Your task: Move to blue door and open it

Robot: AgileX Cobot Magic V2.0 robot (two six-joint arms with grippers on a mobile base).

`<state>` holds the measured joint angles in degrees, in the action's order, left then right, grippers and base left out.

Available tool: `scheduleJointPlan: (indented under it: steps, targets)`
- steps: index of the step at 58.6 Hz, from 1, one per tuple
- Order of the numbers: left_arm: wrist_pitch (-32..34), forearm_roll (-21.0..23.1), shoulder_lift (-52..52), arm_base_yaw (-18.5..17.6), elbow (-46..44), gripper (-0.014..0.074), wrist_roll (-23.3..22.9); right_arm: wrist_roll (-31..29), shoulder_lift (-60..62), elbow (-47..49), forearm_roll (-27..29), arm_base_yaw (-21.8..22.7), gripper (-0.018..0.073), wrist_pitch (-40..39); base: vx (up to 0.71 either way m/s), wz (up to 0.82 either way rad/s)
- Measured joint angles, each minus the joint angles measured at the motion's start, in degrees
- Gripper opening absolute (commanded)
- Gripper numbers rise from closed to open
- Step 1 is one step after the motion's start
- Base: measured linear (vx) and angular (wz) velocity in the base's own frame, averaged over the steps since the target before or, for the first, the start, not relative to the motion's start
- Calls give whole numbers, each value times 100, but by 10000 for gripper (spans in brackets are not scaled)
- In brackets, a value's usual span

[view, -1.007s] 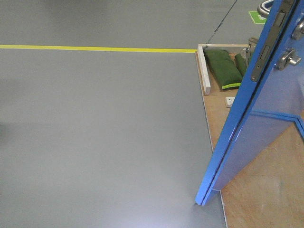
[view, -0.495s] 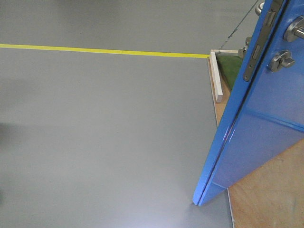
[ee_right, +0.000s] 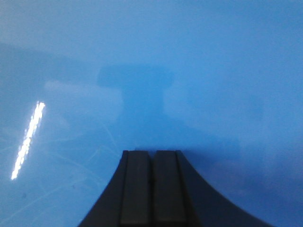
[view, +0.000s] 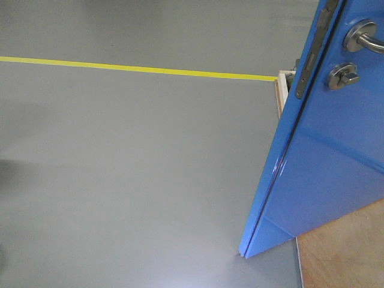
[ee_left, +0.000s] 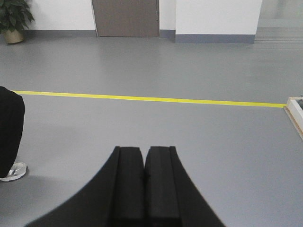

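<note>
The blue door [view: 327, 156] fills the right side of the front view, its glossy face towards me and its free edge slanting down to the floor. High on it are a silver lever handle [view: 365, 37], a round lock [view: 342, 75] and a metal latch plate [view: 308, 65] on the edge. My right gripper [ee_right: 152, 153] is shut with nothing in it, its tips close to the blue door [ee_right: 199, 66], which fills that whole view. In the left wrist view my left gripper [ee_left: 144, 150] is shut and empty, facing open grey floor.
A yellow floor line [view: 138, 70] runs across the grey floor to a wooden platform [view: 342, 255] under the door. A white frame corner [ee_left: 295, 107] shows at the right. A dark shape and a shoe [ee_left: 12, 171] sit far left; a brown door [ee_left: 126, 18] and a plant [ee_left: 14, 19] stand at the back.
The view has shifted towards the door. The door now covers the green bags and most of the platform, and its handle and lock sit further left in the front view.
</note>
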<state>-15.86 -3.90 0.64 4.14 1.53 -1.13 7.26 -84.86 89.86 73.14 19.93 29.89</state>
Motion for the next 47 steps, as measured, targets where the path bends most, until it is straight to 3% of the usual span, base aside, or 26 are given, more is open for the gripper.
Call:
scheduleJointPlan:
  steps: [47]
  targets:
    - [0, 0, 0, 0, 0, 73, 0, 0, -6, 0, 0, -21, 8, 62, 19, 2]
